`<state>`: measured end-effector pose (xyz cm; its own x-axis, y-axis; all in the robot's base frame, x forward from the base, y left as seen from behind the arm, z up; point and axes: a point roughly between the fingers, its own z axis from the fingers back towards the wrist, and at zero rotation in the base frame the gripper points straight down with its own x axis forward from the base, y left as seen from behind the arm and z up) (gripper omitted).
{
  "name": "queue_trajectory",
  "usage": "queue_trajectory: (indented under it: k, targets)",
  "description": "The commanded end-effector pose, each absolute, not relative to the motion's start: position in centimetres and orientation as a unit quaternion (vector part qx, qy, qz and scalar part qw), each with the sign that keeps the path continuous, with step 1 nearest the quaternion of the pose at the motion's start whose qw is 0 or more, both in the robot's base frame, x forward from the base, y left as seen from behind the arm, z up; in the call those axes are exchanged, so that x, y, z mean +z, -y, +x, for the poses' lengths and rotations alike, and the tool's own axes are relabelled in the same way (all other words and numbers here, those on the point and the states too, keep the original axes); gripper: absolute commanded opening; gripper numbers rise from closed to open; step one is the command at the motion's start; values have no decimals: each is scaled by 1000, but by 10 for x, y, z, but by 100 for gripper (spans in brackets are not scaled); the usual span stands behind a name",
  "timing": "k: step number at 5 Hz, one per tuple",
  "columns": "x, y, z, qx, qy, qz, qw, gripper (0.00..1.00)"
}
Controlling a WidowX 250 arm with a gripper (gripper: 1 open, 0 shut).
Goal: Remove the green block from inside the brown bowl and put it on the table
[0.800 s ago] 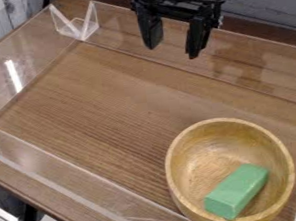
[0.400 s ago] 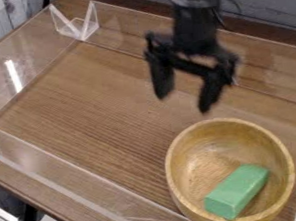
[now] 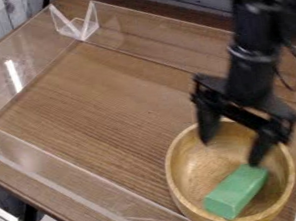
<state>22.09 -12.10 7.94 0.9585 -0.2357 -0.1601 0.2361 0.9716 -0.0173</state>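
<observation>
The pincer (image 3: 243, 140), jaws apart, has descended from 12 o'clock over the brown bowl (image 3: 184, 161), nearing the green block (image 3: 237, 191).

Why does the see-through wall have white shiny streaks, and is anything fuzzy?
In the camera view, light glints off the clear acrylic walls, making pale streaks; the hand and arm look a bit smeared, while the green block and brown bowl stay fairly sharp.
</observation>
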Motion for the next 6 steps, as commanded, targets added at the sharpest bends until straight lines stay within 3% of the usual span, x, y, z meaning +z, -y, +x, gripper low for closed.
queue_trajectory:
  k: [1,3,6]
  targets:
    - [87,134,217,-123,-45,-4,991,100]
    - [79,129,218,-154,-38,-8,987,100]
    - [81,119,222,-169,-34,-19,985,100]
